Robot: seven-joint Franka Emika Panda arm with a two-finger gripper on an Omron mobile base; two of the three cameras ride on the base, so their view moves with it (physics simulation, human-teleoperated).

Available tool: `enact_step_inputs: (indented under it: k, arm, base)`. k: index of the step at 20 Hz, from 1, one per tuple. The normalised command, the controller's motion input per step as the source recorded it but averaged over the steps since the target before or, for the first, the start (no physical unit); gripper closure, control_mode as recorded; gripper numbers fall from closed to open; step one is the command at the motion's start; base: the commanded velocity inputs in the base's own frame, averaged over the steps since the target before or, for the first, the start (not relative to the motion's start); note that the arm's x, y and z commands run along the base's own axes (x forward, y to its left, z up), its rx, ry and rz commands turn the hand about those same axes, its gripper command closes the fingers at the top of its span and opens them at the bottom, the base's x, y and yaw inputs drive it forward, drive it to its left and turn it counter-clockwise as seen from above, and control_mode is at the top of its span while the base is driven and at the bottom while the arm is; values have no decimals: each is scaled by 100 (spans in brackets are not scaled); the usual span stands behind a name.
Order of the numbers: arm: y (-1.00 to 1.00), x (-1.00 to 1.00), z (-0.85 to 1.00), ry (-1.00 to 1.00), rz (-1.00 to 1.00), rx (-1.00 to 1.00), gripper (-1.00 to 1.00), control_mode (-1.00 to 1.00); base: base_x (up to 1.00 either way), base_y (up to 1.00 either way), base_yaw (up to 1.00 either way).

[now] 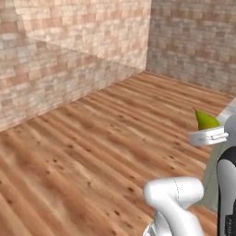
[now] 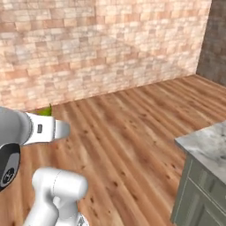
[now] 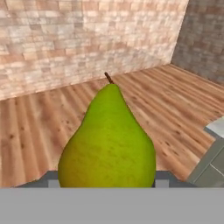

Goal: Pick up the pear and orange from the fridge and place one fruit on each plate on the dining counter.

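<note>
Left base view: pear rides high on the tool, pointed top up; counter edge just behind at far right.

Right base view: counter lies forward-right, well apart from the tool.

Hand view: tool clenched on pear's base, stem upright, counter corner lower right. No writing legible.

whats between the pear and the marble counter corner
Just bare wood floor lies between the pear and the counter corner, seen in the hand view.
</note>
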Motion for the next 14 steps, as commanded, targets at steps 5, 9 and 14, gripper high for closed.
enact_step_inputs:
  k: [5, 9, 14]
  arm:
    - [0, 0, 0, 0, 0, 0, 100, 100]
    - [0, 0, 0, 0, 0, 0, 100, 100]
    - [0, 0, 0, 0, 0, 0, 100, 100]
  base:
    - [95, 26, -48]
    - [100, 48, -47]
    - [98, 48, -48]
